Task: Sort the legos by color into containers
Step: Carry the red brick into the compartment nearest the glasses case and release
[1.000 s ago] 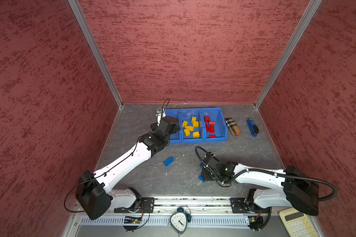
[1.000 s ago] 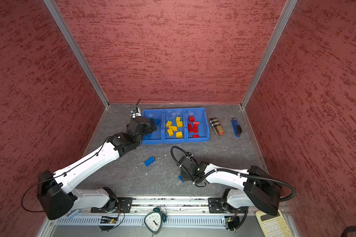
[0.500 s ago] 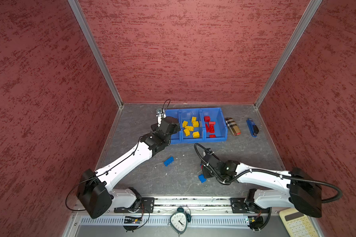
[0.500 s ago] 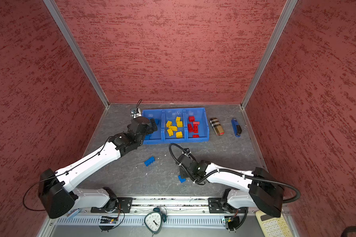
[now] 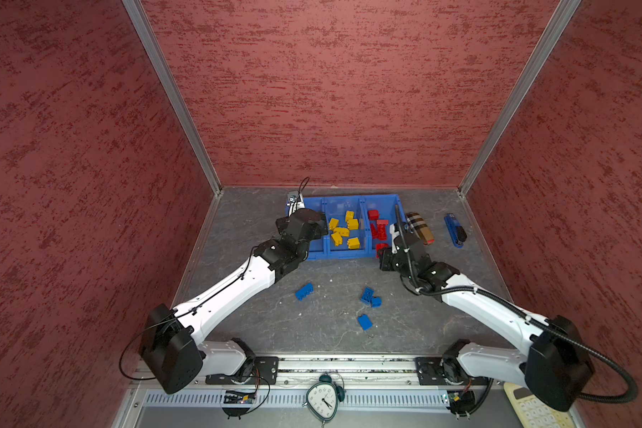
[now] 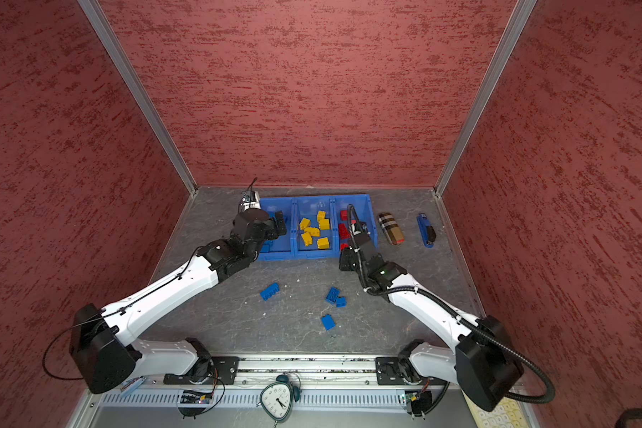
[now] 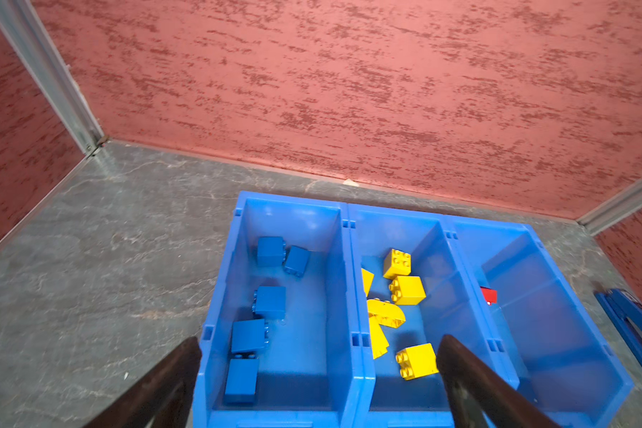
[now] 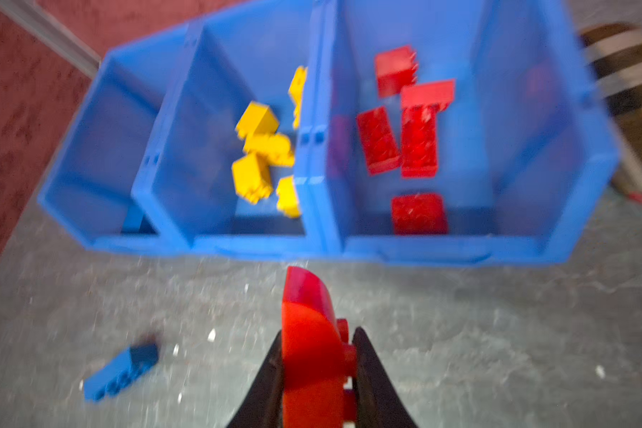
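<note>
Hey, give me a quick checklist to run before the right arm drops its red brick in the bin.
1. right gripper shut on red brick: ok.
2. Brick above red bin: not ok, it looks short of it.
3. Brick high enough to clear the bin's rim: cannot tell.
4. Bin holds only red: ok.
5. left gripper open, clear of that bin: ok.
6. All bricks binned: not ok, blue bricks lie loose.
</note>
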Robot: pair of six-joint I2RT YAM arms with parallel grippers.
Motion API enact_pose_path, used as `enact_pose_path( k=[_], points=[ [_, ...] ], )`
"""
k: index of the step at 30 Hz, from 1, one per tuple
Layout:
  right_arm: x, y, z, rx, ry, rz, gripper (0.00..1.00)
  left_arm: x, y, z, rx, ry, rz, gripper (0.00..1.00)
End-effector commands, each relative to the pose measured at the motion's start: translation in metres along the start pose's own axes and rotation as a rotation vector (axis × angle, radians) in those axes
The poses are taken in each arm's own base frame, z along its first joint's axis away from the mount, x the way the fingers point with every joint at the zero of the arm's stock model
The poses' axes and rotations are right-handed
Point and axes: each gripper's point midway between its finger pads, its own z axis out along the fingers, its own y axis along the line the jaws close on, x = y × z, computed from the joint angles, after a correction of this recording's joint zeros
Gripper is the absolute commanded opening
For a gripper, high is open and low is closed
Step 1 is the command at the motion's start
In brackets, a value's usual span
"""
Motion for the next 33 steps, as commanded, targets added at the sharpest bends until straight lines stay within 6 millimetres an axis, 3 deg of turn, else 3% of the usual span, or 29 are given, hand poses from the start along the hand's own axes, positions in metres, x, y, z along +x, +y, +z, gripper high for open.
enact_pose_path(
  k=[1,4,7,13,16,19,22,25,29,33],
  points=[
    [-0.064,0.006,0.012,-0.129,-0.181,0.070,0.18,0.000,-0.010,-0.003,0.071,-0.013,0.032,0.99],
    [-0.087,-0.011,0.038,-0.104,-0.180,0.084,0.19,-0.003,-0.010,-0.004,0.089,-0.034,0.007,0.99],
    [-0.095,-0.022,0.068,-0.075,-0.103,0.031,0.20,-0.004,-0.009,-0.004,0.085,-0.040,-0.003,0.99],
    [-0.097,-0.028,0.113,-0.019,0.009,-0.032,0.25,-0.005,-0.010,-0.005,0.089,-0.039,0.017,0.99],
    [-0.102,-0.056,0.128,0.144,0.008,-0.046,0.26,-0.006,-0.008,-0.007,0.086,-0.045,0.012,0.99],
    [-0.110,-0.082,0.130,0.309,-0.002,-0.098,0.26,-0.005,-0.006,-0.008,0.080,-0.043,0.007,0.99],
    [-0.114,-0.093,0.124,0.386,0.005,-0.142,0.26,-0.006,-0.004,-0.009,0.074,-0.049,-0.002,0.99],
    [-0.105,-0.099,0.117,0.423,0.044,-0.172,0.30,-0.006,-0.002,-0.010,0.074,-0.056,-0.009,0.99],
    [-0.092,-0.099,0.109,0.431,0.107,-0.206,0.50,-0.001,-0.009,-0.007,0.116,-0.034,-0.004,0.99],
    [-0.105,-0.081,0.090,0.390,0.056,-0.203,0.59,0.009,-0.008,-0.003,0.099,0.016,-0.007,0.99]
  ],
)
